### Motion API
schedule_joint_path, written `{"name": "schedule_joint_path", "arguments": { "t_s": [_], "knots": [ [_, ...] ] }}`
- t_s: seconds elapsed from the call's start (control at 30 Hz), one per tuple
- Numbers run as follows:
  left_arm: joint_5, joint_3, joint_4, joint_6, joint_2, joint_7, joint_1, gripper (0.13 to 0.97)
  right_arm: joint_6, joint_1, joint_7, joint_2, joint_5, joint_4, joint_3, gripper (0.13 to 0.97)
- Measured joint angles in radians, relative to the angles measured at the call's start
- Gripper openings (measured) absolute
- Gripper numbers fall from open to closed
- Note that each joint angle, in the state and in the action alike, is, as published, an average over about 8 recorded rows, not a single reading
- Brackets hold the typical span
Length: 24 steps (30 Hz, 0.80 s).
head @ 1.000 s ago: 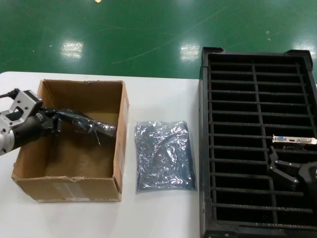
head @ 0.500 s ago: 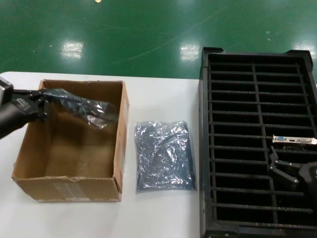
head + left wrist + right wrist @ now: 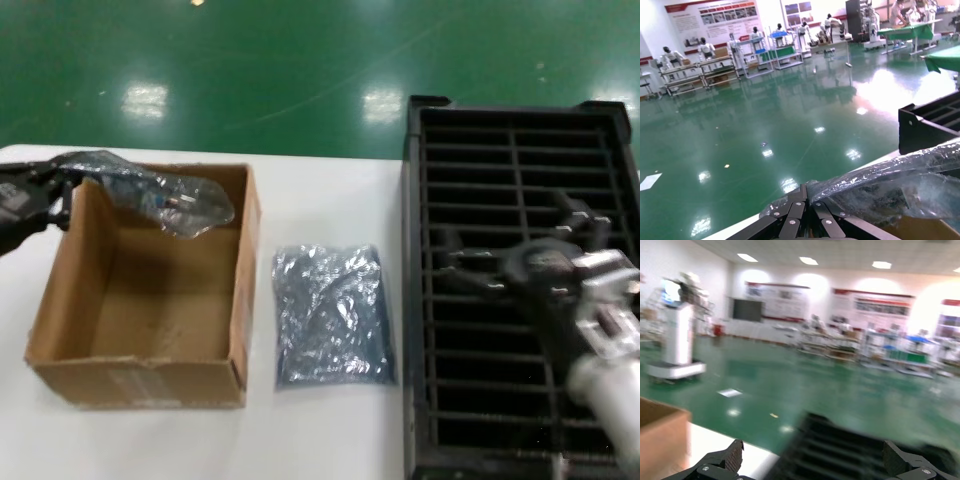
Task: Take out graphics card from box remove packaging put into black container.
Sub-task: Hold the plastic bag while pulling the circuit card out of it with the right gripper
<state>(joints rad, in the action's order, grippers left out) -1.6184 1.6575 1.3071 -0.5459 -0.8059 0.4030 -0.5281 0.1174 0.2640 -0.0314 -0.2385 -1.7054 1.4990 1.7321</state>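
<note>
While the card (image 3: 165, 202) is still sealed in its bag (image 3: 185, 205), it hangs in the air over the far left part of the box (image 3: 140, 375), pinched at one end so that the rest of the wrapped bundle sticks out sideways toward the box's right wall. Holding it by the bag's edge looks like a way to lift it clear of the cardboard walls without squeezing the card itself. The left gripper (image 3: 62, 185) sits at the head view's left edge, above the box's far left corner, with its fingers closed tight on the crinkled plastic; the left wrist view shows the same clamp, fingers (image 3: 802, 215) meeting on the bag's gathered end and the bundle reaching away from them. So the card lies just beyond the fingertips, out to the robot's right of the gripper, carried and not resting on anything.

A second bag (image 3: 333, 315) lies flat on the table (image 3: 320, 430) between the box and the container (image 3: 418, 300), near both.

The right gripper (image 3: 515, 248) hovers over the container's middle rows with its fingers spread wide and nothing between them. My guess is it is coming across to take the bundle's free end for unwrapping.
</note>
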Motion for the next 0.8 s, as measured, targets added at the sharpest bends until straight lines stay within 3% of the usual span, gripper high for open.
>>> {"name": "schedule_joint_path", "arguments": {
  "t_s": [0.13,0.27,0.5,0.8],
  "knots": [
    [-0.024,-0.014,0.023,0.008,-0.015,0.013,0.027,0.139,0.097,0.130,-0.100,0.086,-0.032,-0.134,0.041,0.966],
    [-0.046,-0.024,0.037,0.015,-0.026,0.027,0.045,0.139,0.166,0.249,-0.234,0.168,-0.130,-0.292,0.107,0.962],
    [-0.079,-0.030,0.047,0.020,-0.036,0.039,0.056,0.139,0.198,0.390,-0.464,0.226,-0.424,-0.498,0.292,0.942],
    [-0.077,-0.004,0.050,0.023,-0.052,0.056,0.045,0.139,0.210,0.465,-0.703,0.237,-0.779,-0.608,0.456,0.861]
  ]
}}
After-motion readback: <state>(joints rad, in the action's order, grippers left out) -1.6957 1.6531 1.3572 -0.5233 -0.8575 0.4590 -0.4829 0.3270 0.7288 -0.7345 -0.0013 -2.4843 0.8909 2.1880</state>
